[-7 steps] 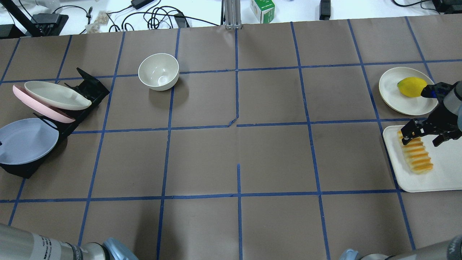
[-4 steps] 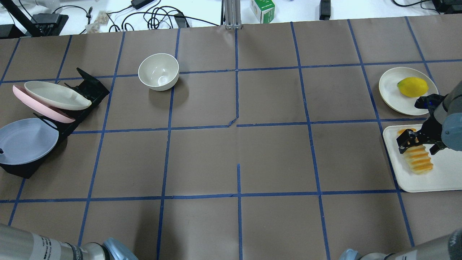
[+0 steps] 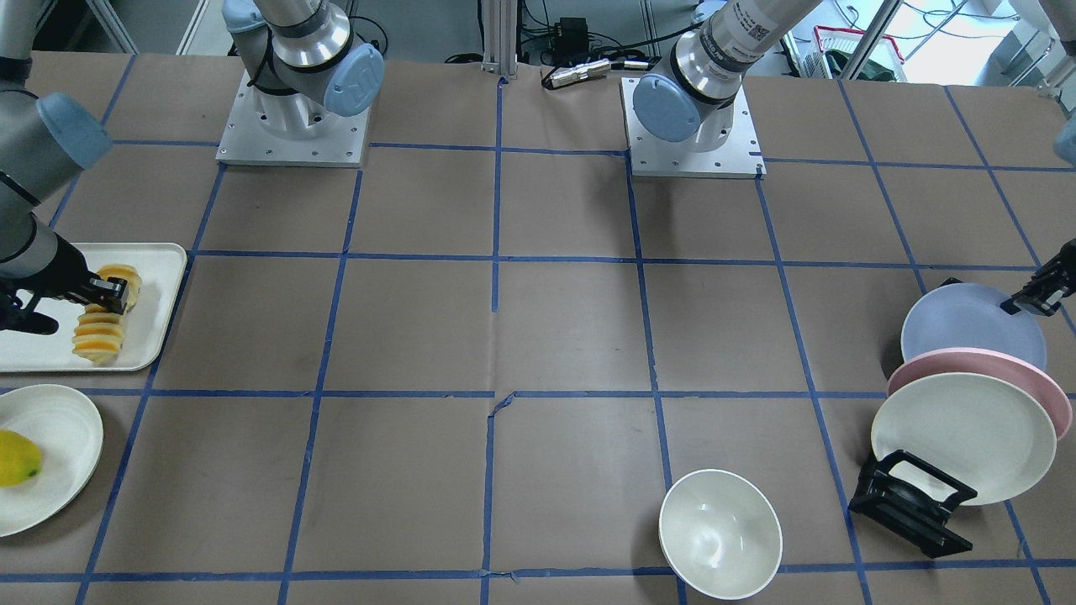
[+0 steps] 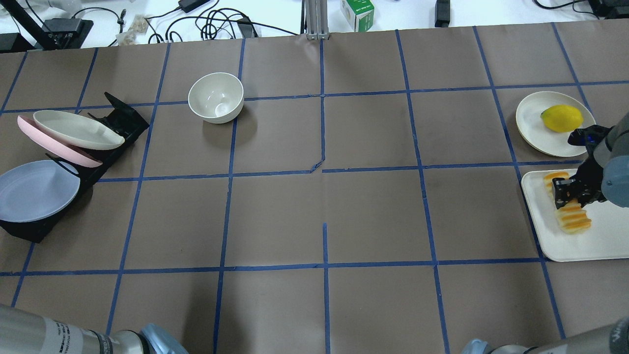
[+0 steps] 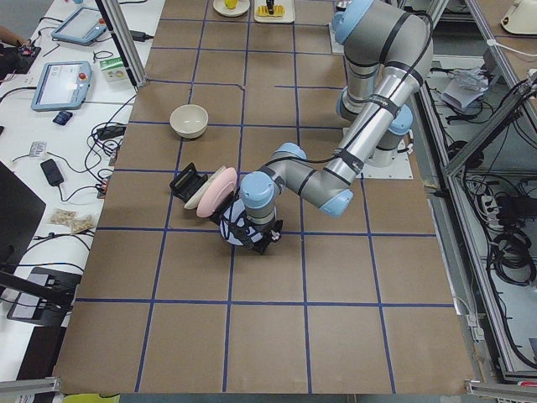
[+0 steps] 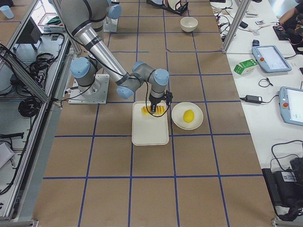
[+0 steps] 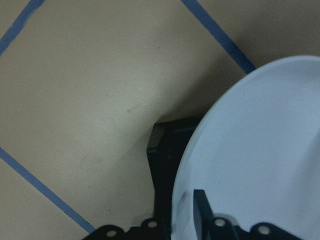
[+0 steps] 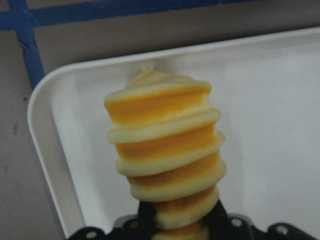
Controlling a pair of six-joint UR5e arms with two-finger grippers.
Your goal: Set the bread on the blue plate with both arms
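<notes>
Looking at the robot's right end of the table first: the right gripper (image 4: 570,192) is reaching down onto the white tray (image 4: 604,241) and pinching the bread (image 4: 574,220) around its middle. In the right wrist view the fingers (image 8: 146,219) are pressing against both sides of the loaf. The bread is lying flat on the tray, along the tray's edge that faces the middle of the table. Just past the tray, a lemon (image 4: 561,118) is sitting on a white plate (image 4: 533,125).

Over at the other end, the blue plate (image 4: 37,191) is standing tilted in the black rack (image 4: 120,123), in the slot closest to the robot. A pink plate (image 4: 59,147) and a cream plate (image 4: 73,129) are leaning in the slots behind it. The left gripper (image 3: 1038,294) is sitting right at the blue plate's rim. The left wrist view is showing one finger (image 7: 201,210) lying over the plate's face, with the other hidden behind it, so honestly I can't tell if it's clamping or just straddling the edge. A cream bowl (image 4: 216,97) is sitting upright farther out, well apart from everything else.
</notes>
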